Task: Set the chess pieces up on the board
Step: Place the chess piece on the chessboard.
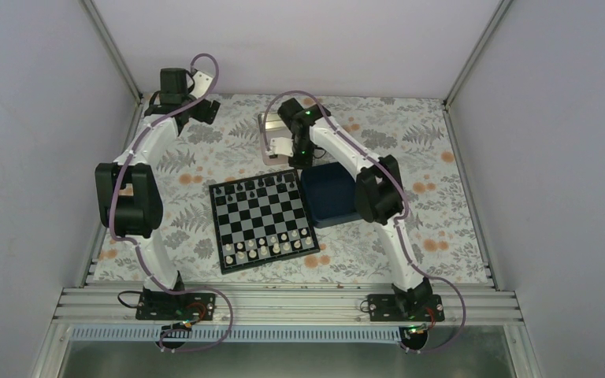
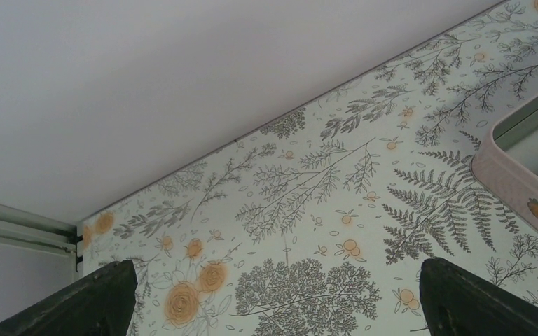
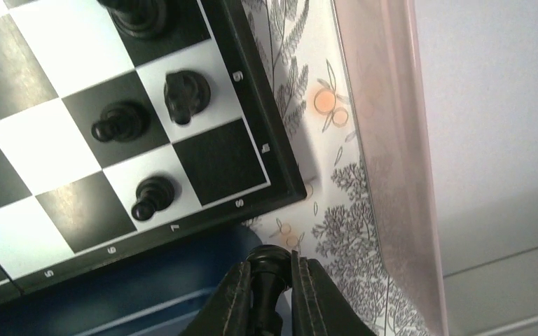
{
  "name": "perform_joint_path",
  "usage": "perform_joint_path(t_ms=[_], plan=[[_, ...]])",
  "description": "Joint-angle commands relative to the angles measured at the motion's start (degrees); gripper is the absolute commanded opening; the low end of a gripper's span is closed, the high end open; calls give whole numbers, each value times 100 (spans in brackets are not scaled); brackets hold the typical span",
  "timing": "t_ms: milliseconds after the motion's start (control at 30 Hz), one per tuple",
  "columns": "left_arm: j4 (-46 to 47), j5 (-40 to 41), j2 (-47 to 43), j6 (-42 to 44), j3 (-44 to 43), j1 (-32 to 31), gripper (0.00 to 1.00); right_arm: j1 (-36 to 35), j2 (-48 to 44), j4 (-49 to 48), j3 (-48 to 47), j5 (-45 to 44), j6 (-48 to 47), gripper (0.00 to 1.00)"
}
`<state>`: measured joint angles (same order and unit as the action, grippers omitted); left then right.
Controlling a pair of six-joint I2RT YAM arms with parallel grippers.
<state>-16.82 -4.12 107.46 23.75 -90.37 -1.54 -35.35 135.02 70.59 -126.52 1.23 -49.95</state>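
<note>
The board (image 1: 261,222) lies mid-table, its checks black and silvery. Black chess pieces (image 1: 264,186) stand along its far rows; cream ones line the near rows. In the right wrist view the board's corner (image 3: 217,157) has three black pieces (image 3: 119,122) near it, and its corner square is bare. My right gripper (image 3: 270,271) is shut on a black chess piece (image 3: 270,256), hovering just off that corner, over the blue box's edge. In the top view the right gripper (image 1: 299,156) is above the board's far right corner. My left gripper (image 2: 280,301) is open and holds nothing, at the far left (image 1: 205,110).
A navy blue box (image 1: 329,193) sits against the board's right side (image 3: 112,294). A metal tin with a pale pink rim (image 1: 272,126) stands behind the board (image 3: 385,140) (image 2: 518,182). White walls enclose the floral cloth on three sides.
</note>
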Motion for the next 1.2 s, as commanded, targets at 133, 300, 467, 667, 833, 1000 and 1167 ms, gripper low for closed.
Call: perform_joint_path(t_ms=[133,300,467,667,833,1000,1167], plan=[[340,-60,-295,-26,198,54,100,-192,339,-93,-399,316,-159,9],[401,-104,-370,-39,374,70,100,-275,534,-85,-417,424,-138,9],[450,-109,-429,-28,482,101,100,-323,582,-131,-426,472,-164,9],[465,-152,-405,-58,504,128,100,-334,677,-102,-416,438,-164,9],[474,-168,-406,-59,522,132,100,-325,671,-145,-343,362,-139,8],[471,-164,-413,-67,525,152,100,-289,626,-210,-250,292,-137,8],[438,-181,-395,-81,490,154,100,-264,622,-197,-216,293,-133,8]])
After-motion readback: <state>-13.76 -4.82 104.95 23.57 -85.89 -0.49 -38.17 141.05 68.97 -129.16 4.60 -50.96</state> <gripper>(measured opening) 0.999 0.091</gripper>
